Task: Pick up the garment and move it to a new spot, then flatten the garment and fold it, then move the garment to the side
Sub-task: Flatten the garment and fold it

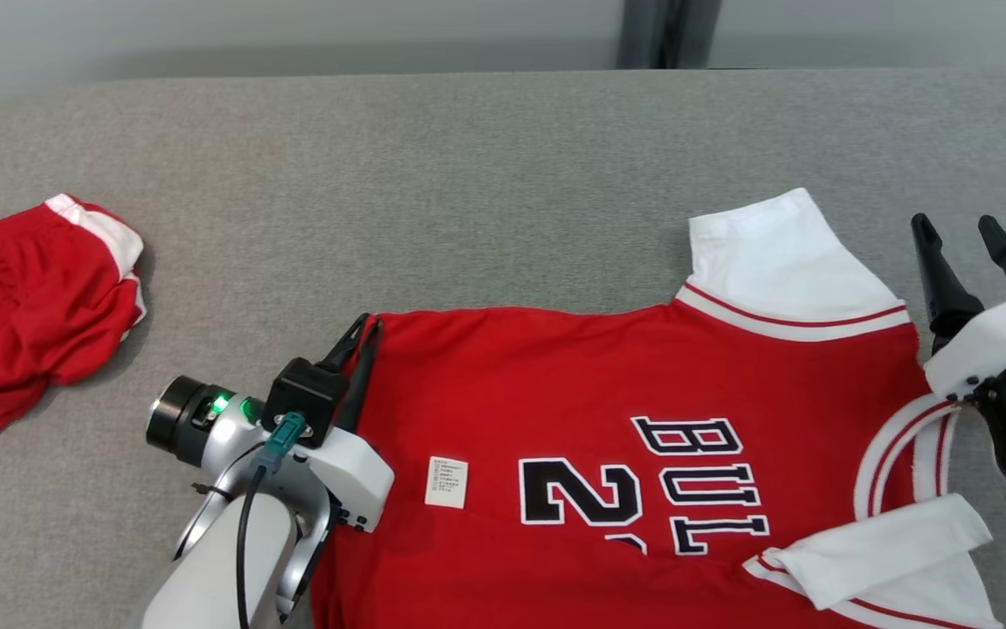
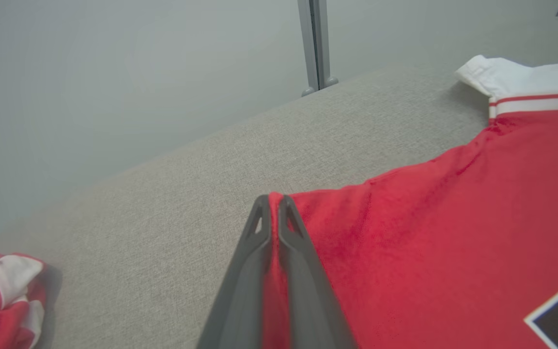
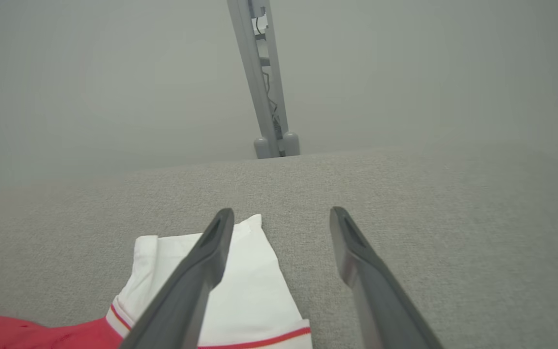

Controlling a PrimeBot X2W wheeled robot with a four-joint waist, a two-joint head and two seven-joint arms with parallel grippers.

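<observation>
**While the left gripper [image 1: 365, 325] pinches the red basketball jersey with white sleeves [image 1: 608, 393], the right gripper [image 1: 955, 224] stands open**

Because its two dark fingers are pressed together with a strip of red cloth between them, the left gripper [image 2: 273, 199] has hold of the jersey's far left corner. The jersey [image 2: 453, 232] lies spread on the grey fabric-covered table [image 1: 468, 175], in the near right part of the head view, and runs off that view's bottom edge. Black-and-white lettering [image 1: 699, 480] marks the red body. A small white label [image 1: 447, 481] sits on the cloth near the left gripper. The far white sleeve [image 1: 774, 253] lies flat and points away from the robot. The near white sleeve [image 1: 878, 546] is folded over beside the striped collar.

The right gripper [image 3: 281, 213] is just to the right of the far sleeve, with its fingers well apart and nothing between them. In the right wrist view one finger crosses in front of that sleeve [image 3: 255, 286], and bare table [image 3: 405, 194] shows through the gap. The fingers do not touch the table.

A crumpled red and white garment [image 1: 23, 314] lies at the table's far left, well apart from the jersey.
</observation>
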